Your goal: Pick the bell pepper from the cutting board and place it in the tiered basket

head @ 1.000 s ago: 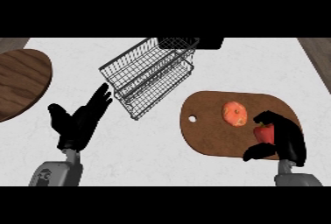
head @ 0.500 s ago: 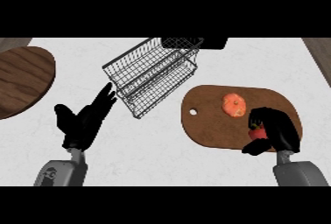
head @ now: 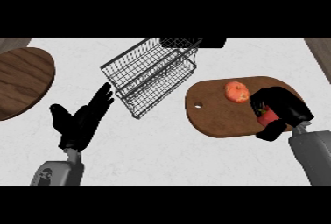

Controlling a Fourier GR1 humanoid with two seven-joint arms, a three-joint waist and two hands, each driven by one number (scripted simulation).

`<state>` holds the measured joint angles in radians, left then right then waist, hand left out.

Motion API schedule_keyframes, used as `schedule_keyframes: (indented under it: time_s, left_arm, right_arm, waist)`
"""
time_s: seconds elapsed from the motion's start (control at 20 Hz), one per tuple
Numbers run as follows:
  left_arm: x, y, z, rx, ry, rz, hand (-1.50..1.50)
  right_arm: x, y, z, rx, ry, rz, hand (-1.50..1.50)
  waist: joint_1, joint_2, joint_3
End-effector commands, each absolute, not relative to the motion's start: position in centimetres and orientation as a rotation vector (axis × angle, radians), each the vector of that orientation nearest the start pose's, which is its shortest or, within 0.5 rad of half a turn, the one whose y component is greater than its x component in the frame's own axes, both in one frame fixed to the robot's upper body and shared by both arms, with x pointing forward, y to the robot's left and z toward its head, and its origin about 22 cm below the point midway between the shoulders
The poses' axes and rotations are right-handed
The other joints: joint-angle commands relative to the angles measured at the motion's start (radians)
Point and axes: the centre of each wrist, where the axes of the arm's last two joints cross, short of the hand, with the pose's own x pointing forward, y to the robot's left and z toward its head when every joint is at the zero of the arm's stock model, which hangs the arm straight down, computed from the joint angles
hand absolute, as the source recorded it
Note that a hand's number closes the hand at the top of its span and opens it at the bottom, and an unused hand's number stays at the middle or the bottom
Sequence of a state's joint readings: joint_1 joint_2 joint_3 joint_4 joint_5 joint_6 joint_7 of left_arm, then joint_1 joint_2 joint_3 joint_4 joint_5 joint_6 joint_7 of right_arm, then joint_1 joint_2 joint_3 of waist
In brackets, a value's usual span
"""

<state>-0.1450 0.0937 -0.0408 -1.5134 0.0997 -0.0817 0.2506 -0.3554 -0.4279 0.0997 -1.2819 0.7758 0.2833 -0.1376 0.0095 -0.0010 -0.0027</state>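
Across the frame spreads a white table (head: 168, 148), a round wooden board (head: 22, 81) at its left edge. Top centre sits the wire basket (head: 150, 74); right, the cutting board (head: 220, 116) bears an orange fruit (head: 237, 91). The right hand (head: 281, 109) curls round the red pepper (head: 266, 116) there. The left hand (head: 81, 122) rests open, lower left.

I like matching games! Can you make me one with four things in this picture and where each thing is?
Things:
1. bell pepper
2. tiered basket
3. left hand
4. orange fruit

Places or states:
A. open, fingers straight, over the white counter
B. lying free on the cutting board
C. wrapped in the right hand
D. wire, standing between the two wooden boards

Pairs: 1-C, 2-D, 3-A, 4-B
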Motion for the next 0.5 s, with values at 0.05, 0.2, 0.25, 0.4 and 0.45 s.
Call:
schedule_keyframes:
  time_s: [0.05,0.2,0.25,0.4,0.45]
  left_arm:
    - [27.6,23.6,1.9,-0.092,-1.379,-0.126,0.00]
    - [29.0,23.3,2.1,-0.096,-1.389,-0.125,0.00]
    - [27.7,21.5,2.2,-0.109,-1.374,-0.137,0.00]
    - [28.1,23.5,2.5,-0.094,-1.376,-0.138,0.00]
    - [28.8,23.3,1.9,-0.103,-1.381,-0.117,0.00]
  right_arm:
    - [31.5,-30.0,9.4,-0.477,-1.509,1.130,1.50]
    - [32.3,-30.9,15.3,-0.442,-1.643,1.084,1.50]
    - [32.4,-30.7,17.2,-0.466,-1.676,1.065,1.50]
    - [31.5,-32.0,21.6,-0.465,-1.770,1.015,1.50]
    - [31.6,-31.2,21.7,-0.480,-1.776,1.017,1.50]
  waist:
    - [-0.025,-0.004,0.002]
    - [-0.035,-0.003,0.001]
    - [-0.026,-0.006,0.002]
    - [-0.025,-0.005,0.002]
    - [-0.020,-0.001,0.002]
